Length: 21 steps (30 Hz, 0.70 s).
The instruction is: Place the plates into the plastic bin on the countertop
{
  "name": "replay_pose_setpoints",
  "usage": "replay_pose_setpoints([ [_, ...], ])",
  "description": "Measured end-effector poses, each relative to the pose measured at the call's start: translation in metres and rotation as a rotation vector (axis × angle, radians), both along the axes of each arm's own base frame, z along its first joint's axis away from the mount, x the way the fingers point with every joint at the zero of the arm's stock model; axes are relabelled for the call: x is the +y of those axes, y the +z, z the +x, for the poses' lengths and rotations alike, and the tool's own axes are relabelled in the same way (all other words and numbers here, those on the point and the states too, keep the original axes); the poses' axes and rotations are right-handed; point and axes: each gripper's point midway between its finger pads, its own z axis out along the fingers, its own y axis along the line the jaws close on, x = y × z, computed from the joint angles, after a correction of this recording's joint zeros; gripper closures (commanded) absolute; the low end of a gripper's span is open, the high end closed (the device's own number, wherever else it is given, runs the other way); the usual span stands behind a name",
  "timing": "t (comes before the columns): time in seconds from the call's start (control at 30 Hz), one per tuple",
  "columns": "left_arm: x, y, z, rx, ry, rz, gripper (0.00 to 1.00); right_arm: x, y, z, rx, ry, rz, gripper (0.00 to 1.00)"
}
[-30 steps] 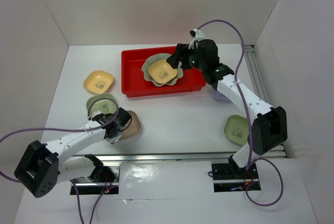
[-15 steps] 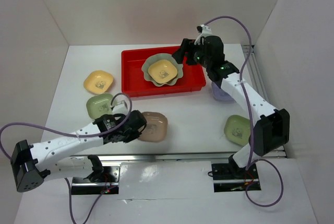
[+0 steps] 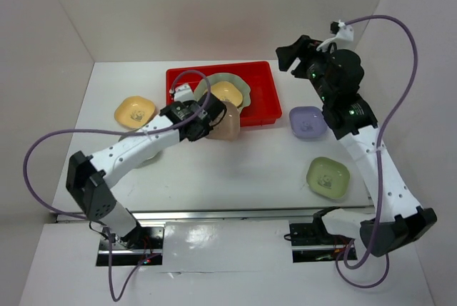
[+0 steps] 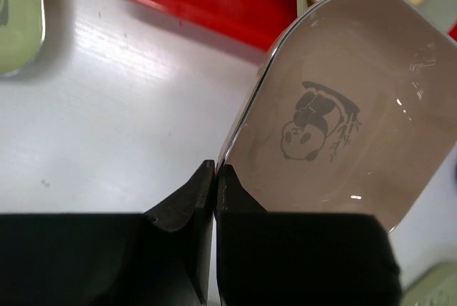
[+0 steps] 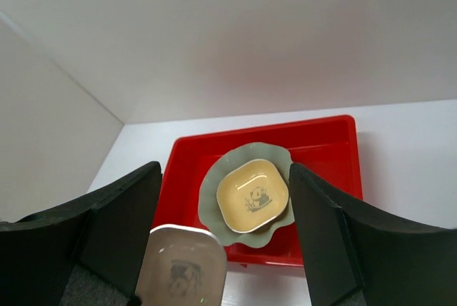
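The pink rounded-square panda-print dish (image 4: pixel 335 128) is being pinched by its rim in the left hand (image 4: pixel 215 170), whose jaws are closed down narrow on that edge. The dish is hanging tilted just ahead of the hand, at the near rim of the shallow red plastic bin (image 3: pixel 260 88). The carrying step is judged under way. Next, the dish needs lowering ahead into the bin, onto the stack on the pale green scalloped dish (image 3: pixel 243 86), and releasing. The right hand (image 3: pixel 291 54) is being held wide and empty.

I've got one dish (image 4: pixel 343 120) by its rim in my left gripper (image 4: pixel 214 177), seemingly overhanging the near wall of the bin (image 5: pixel 325 156). Ahead, inside it, a smaller dish (image 5: pixel 252 195) sits on the scalloped dish (image 5: pixel 211 193).
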Motion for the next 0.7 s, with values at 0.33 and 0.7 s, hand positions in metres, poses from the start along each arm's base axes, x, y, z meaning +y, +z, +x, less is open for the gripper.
replay_pose_setpoints([
  [0.33, 0.005, -0.019, 0.113, -0.041, 0.108, -0.094, 1.00, -0.010, 0.005, -0.019, -0.009, -0.025, 0.012, 0.21],
  [0.7, -0.047, -0.045, 0.190, -0.085, 0.111, -0.170, 1.00, -0.005, -0.022, -0.020, 0.055, 0.003, 0.013, 0.21],
])
